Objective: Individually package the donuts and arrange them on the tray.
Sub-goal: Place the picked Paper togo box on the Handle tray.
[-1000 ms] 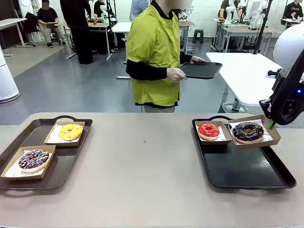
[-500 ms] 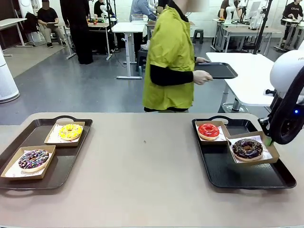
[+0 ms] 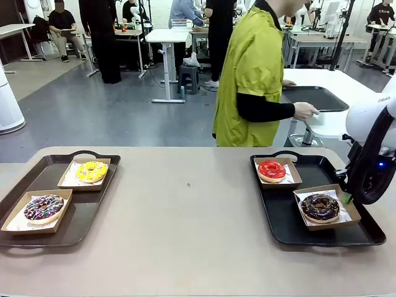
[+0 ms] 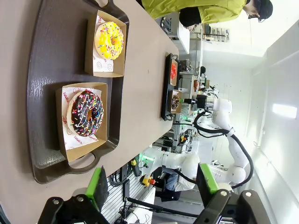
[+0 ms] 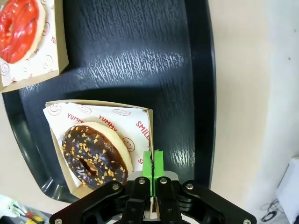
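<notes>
On the black right tray (image 3: 284,223) the red-iced donut (image 3: 271,169) sits in a box at the back. The dark chocolate donut (image 3: 320,206) lies in a paper-lined box (image 5: 140,122) at the tray's front right. My right gripper (image 5: 153,164) is shut on that box's wall, and its green pad also shows in the front view (image 3: 348,198). The yellow-iced donut (image 3: 91,171) and the sprinkled chocolate donut (image 3: 43,208) lie boxed on the left tray (image 3: 86,216). My left gripper (image 4: 152,184) hangs open beyond that tray's near end, away from both donuts (image 4: 85,113).
A person in a yellow-green top (image 3: 257,80) stands beyond the table's far edge, a hand on another black tray (image 3: 312,98) lying on a white table behind. Bare tabletop (image 3: 185,204) stretches between the two trays.
My right gripper has lowered the boxed dark chocolate donut to the tray's front right. The person has walked right with the black tray.
</notes>
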Robot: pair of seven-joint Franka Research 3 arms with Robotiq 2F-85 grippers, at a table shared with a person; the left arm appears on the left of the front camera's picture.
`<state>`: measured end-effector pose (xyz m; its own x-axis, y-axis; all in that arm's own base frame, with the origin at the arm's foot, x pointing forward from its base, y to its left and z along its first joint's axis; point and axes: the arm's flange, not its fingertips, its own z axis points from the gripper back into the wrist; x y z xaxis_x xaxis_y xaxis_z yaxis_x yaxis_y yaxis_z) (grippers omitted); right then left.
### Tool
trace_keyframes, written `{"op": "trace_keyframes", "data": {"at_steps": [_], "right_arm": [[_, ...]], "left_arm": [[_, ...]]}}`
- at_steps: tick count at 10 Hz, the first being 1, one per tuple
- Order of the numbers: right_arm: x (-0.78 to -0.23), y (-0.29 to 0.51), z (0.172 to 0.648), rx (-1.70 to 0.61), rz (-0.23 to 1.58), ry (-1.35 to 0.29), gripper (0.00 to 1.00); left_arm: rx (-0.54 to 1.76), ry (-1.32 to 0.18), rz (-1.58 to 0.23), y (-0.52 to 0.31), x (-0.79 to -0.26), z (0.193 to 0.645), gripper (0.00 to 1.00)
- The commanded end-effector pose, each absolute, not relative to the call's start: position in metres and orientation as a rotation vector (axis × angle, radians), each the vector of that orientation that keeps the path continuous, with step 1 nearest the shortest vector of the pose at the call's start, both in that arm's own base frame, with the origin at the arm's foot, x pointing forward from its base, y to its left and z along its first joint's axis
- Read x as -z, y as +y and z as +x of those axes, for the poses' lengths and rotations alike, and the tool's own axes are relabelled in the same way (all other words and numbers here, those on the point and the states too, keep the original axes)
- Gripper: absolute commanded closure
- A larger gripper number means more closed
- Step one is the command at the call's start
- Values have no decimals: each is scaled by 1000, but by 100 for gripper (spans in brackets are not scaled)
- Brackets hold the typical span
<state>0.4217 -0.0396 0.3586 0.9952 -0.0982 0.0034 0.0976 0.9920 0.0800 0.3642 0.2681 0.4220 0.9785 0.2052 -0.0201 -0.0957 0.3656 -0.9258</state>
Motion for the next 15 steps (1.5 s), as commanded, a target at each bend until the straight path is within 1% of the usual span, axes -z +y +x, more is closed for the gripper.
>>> {"op": "trace_keyframes", "data": {"at_steps": [1,2,3,4,5,6,8,9,13,14,15], "right_arm": [[-348,-42,427,76,121,-27,99],[-346,-42,429,77,126,-22,99],[-344,-42,430,76,134,-8,63],[-345,-41,429,76,134,-5,39],[-346,-40,429,81,136,-3,3],[-348,-39,428,79,135,-2,0],[-353,-38,426,75,135,-4,0],[-355,-38,427,75,135,-3,45],[-361,-41,425,82,129,1,5],[-368,-45,422,77,151,8,5],[-384,-50,413,29,239,50,5]], "left_arm": [[-195,-110,-1186,269,-423,362,1],[-195,-110,-1186,269,-423,362,1],[-195,-110,-1186,269,-423,362,1],[-195,-110,-1186,269,-423,362,1],[-195,-110,-1186,269,-423,362,1],[-195,-110,-1186,269,-423,362,1],[-195,-110,-1186,269,-423,362,1],[-195,-110,-1186,269,-423,362,1],[-195,-110,-1186,269,-423,362,1],[-195,-110,-1186,269,-423,362,1],[-195,-110,-1186,269,-423,362,1]]}}
